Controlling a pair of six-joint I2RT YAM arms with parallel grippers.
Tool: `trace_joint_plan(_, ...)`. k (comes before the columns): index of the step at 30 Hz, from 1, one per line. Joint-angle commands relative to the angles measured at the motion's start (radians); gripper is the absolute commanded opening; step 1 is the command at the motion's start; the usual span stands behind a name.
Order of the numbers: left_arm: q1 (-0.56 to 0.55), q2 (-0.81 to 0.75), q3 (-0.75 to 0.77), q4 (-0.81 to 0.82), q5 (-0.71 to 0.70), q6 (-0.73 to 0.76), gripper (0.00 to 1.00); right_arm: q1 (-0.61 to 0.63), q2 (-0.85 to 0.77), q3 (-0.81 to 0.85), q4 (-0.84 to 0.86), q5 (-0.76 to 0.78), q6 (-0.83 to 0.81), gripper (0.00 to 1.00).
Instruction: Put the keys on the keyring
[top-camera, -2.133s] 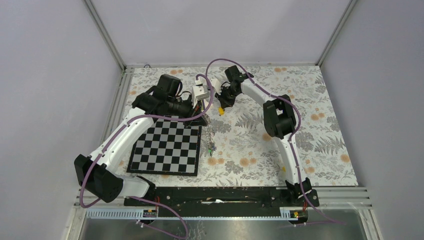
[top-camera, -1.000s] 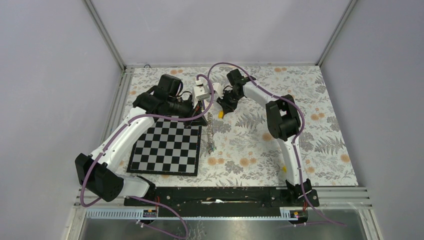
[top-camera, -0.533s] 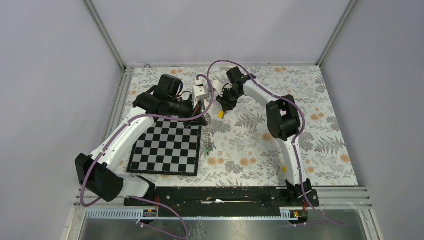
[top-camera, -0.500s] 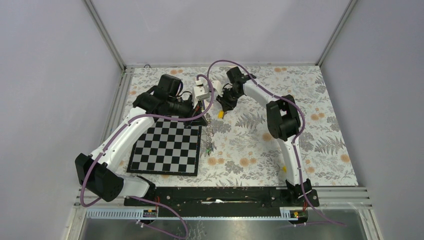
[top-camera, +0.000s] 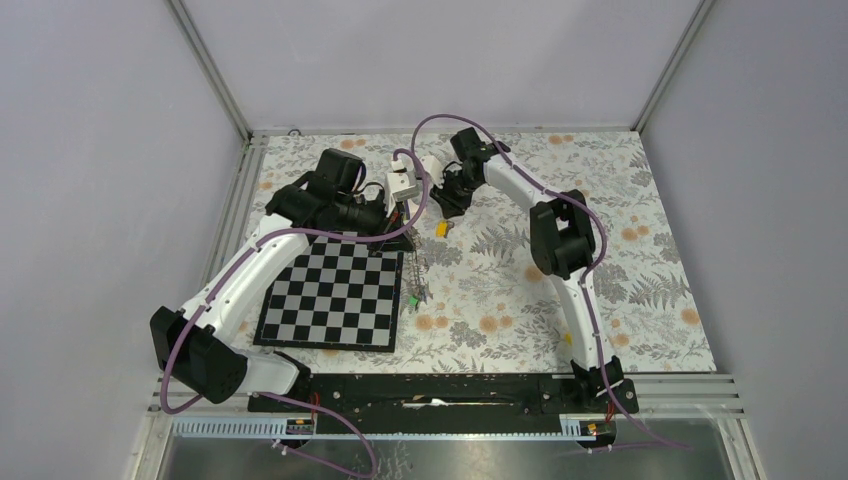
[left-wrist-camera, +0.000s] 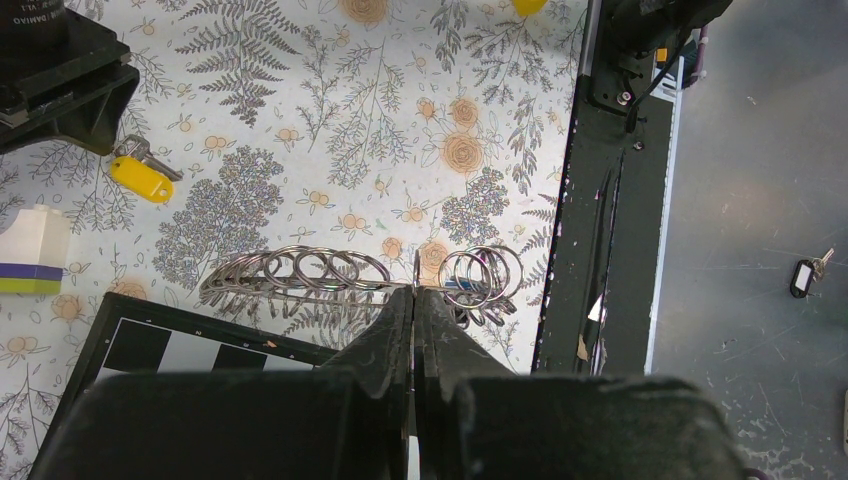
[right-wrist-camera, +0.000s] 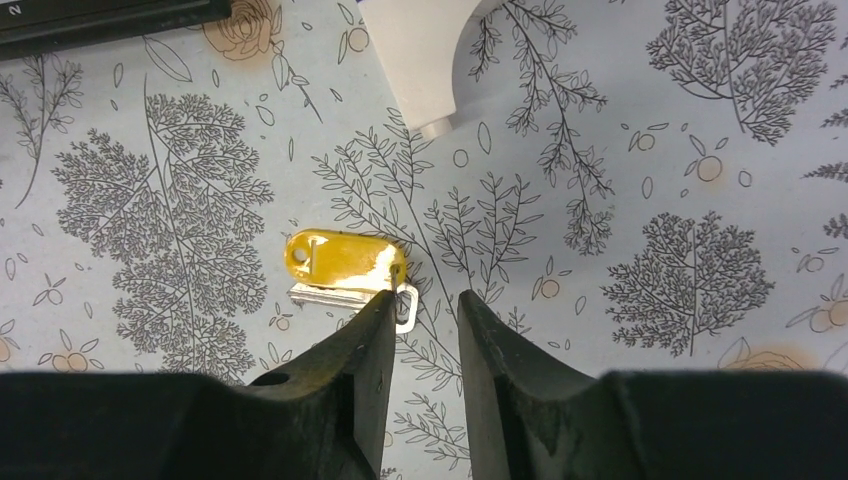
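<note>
My left gripper (top-camera: 408, 238) (left-wrist-camera: 414, 292) is shut on the thin edge of the keyring (left-wrist-camera: 415, 270), which hangs below it over the cloth (top-camera: 419, 268). Several small steel rings (left-wrist-camera: 300, 270) are strung along the keyring on both sides of the jaws. A green key (top-camera: 414, 298) dangles at its low end. A yellow key (right-wrist-camera: 338, 258) (top-camera: 441, 228) (left-wrist-camera: 140, 179) lies flat on the cloth. My right gripper (right-wrist-camera: 425, 300) (top-camera: 447, 208) stands open just over it. Its left fingertip (right-wrist-camera: 385, 300) sits by the key's small ring, and nothing is between the fingers.
A chessboard (top-camera: 335, 295) (left-wrist-camera: 180, 345) lies under the left arm. A white block (top-camera: 403, 183) (right-wrist-camera: 420, 60) stands just behind both grippers. The black base rail (left-wrist-camera: 600, 200) runs along the table's near edge. A black-tagged key (left-wrist-camera: 805, 275) lies on the floor beyond it.
My right gripper has opened and let go of the yellow key, which now lies on the cloth. The left gripper and keyring have stayed put.
</note>
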Motion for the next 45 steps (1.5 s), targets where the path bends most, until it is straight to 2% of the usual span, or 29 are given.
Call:
trace_joint_plan(1, 0.005, -0.008, 0.02, 0.036, 0.04, 0.016, 0.0, 0.013, 0.035, 0.056, -0.065, -0.03, -0.033, 0.37)
trace_joint_plan(11, 0.005, -0.004, 0.019, 0.036, 0.044, 0.016, 0.0, 0.013, 0.045, 0.054, -0.075, -0.038, -0.043, 0.38)
trace_joint_plan(18, 0.005, -0.004, 0.015, 0.036, 0.045, 0.017, 0.0, 0.013, 0.061, 0.065, -0.075, -0.042, -0.042, 0.34)
trace_joint_plan(24, 0.005, -0.002, 0.015, 0.036, 0.045, 0.018, 0.0, 0.013, 0.065, 0.069, -0.078, -0.042, -0.042, 0.27)
trace_joint_plan(30, 0.005, -0.003, 0.013, 0.036, 0.045, 0.018, 0.0, 0.013, 0.066, 0.072, -0.08, -0.045, -0.042, 0.25)
trace_joint_plan(45, 0.005, -0.005, 0.011, 0.036, 0.046, 0.017, 0.0, 0.013, 0.055, 0.079, -0.096, -0.054, -0.044, 0.07)
